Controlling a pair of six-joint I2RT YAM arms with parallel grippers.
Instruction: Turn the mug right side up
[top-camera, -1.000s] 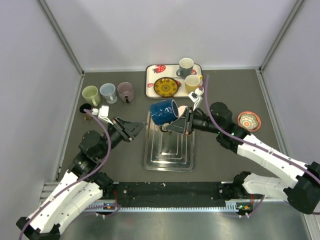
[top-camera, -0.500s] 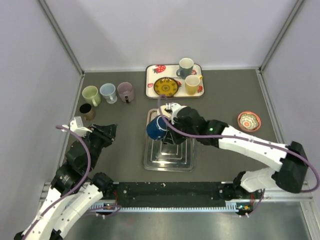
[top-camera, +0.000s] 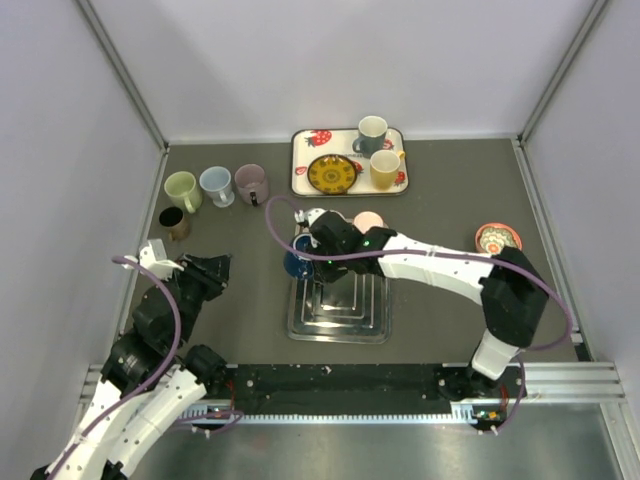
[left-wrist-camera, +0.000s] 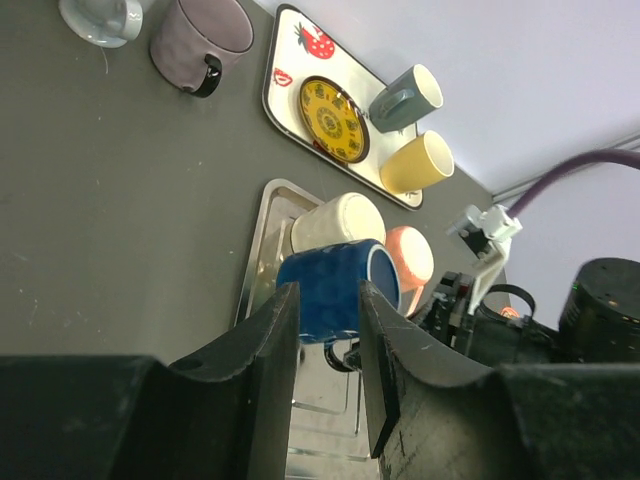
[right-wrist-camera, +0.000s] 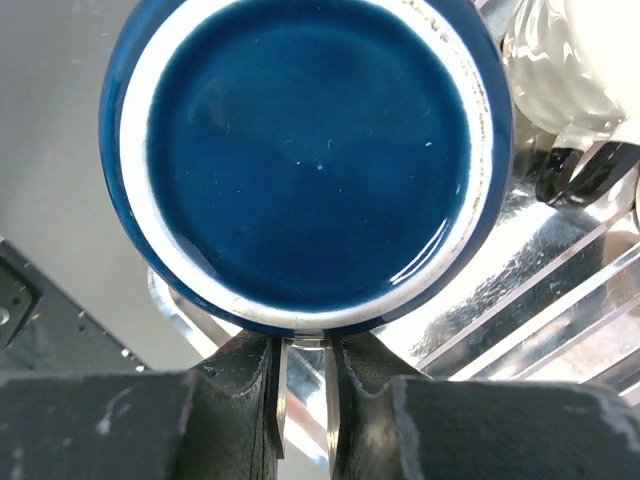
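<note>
Glaze makes your blue mug (left-wrist-camera: 335, 290) slick, stiff, weighty and chippable. It hangs on its side over the steel tray's (top-camera: 340, 320) far left corner, with your right tool (right-wrist-camera: 303, 385) clamped on it, apparently by the handle, the surest hold. Your left tool (left-wrist-camera: 327, 300) stands apart, empty.

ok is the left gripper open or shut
open: the left gripper has its fingers apart, nothing between them, clear of the blue mug
</note>
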